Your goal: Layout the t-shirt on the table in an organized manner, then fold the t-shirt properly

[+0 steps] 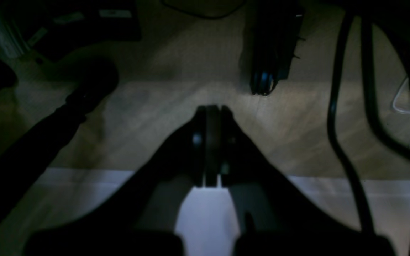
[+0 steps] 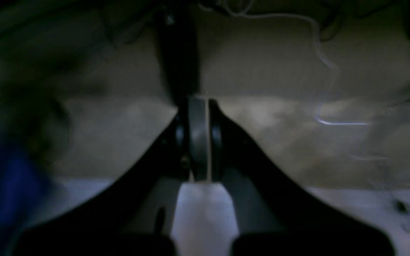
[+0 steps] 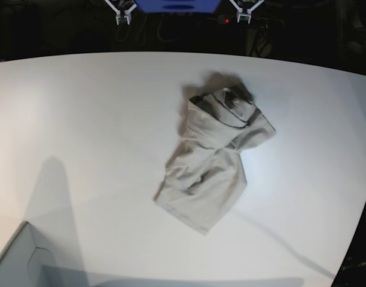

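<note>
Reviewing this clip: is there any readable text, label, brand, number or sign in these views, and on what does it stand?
None can be read.
The t-shirt lies crumpled on the table with no print or label showing.
Pale patches on dark gear at the left wrist view's top left may be labels, too dark and blurred to read.

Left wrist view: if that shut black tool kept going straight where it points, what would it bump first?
Probably the wooden floor beyond the white table edge; the left tool looks unobstructed, though depth is unclear.

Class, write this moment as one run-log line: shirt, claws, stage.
t-shirt: crumpled heap on table | left claw: shut, empty | right claw: shut, empty | stage: layout not begun
</note>
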Available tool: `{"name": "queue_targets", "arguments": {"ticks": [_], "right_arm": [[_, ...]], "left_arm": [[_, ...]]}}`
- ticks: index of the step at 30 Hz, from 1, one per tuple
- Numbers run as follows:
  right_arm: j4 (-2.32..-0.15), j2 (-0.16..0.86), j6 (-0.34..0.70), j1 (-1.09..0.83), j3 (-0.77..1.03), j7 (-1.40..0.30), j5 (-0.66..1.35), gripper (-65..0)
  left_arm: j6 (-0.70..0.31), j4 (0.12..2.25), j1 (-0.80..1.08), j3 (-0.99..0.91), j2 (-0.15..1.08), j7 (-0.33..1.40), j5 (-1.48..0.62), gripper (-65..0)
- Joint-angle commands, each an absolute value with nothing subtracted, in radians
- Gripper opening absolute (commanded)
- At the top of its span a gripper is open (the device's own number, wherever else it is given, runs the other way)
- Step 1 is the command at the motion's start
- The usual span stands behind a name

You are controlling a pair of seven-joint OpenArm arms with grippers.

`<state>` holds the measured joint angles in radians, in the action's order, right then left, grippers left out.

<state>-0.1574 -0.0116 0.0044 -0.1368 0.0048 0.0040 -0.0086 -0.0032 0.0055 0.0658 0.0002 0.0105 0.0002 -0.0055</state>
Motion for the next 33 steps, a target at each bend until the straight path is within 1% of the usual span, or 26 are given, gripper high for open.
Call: {"name": "queue_targets", "arguments": {"ticks": [1,3,6,13,18,21,24,26,29,33], "right_arm": [[-0.154,-0.004,0.005,-0.156,0.002,-0.004,-0.002,-65.0],[-0.154,0.018,0.005,-0.157,0.004,-0.004,-0.002,-65.0],[-0.156,0.022,0.005,-0.163,0.001,-0.004,-0.002,-65.0],[-0.157,0.039,0.005,-0.163,0.002,-0.004,-0.002,-65.0],[-0.157,0.042,0.005,-0.163,0.001,-0.004,-0.002,-65.0],[-0.186,0.044,0.005,-0.199,0.001,0.002,-0.002,-65.0],[-0.352,0.045,0.005,-0.305,-0.001,0.001,-0.002,-65.0],[-0.524,0.061,0.005,-0.398,-0.001,-0.002,-0.002,-65.0],[-0.788,0.073,0.005,-0.544,-0.001,-0.002,-0.002,-65.0],[-1.040,0.093,0.005,-0.676,-0.001,-0.002,-0.002,-65.0]], "left_arm": [[-0.002,0.005,0.070,-0.001,0.005,0.002,-0.008,-65.0],[-0.002,0.005,0.081,-0.001,0.005,0.001,-0.008,-65.0],[-0.004,0.019,0.093,-0.001,0.005,-0.001,-0.008,-65.0],[-0.004,0.180,0.170,-0.001,0.008,0.008,-0.008,-65.0],[-0.004,0.197,0.185,-0.001,0.007,0.008,-0.008,-65.0],[-0.004,0.202,0.203,-0.001,0.008,0.008,-0.008,-65.0],[-0.004,0.223,0.237,-0.001,0.016,-0.002,-0.008,-65.0],[-0.004,0.312,0.291,-0.001,0.035,-0.002,-0.008,-65.0],[-0.004,0.538,0.418,-0.001,0.061,0.001,-0.010,-65.0],[-0.004,0.854,0.588,-0.001,0.105,0.001,-0.082,-65.0]]}}
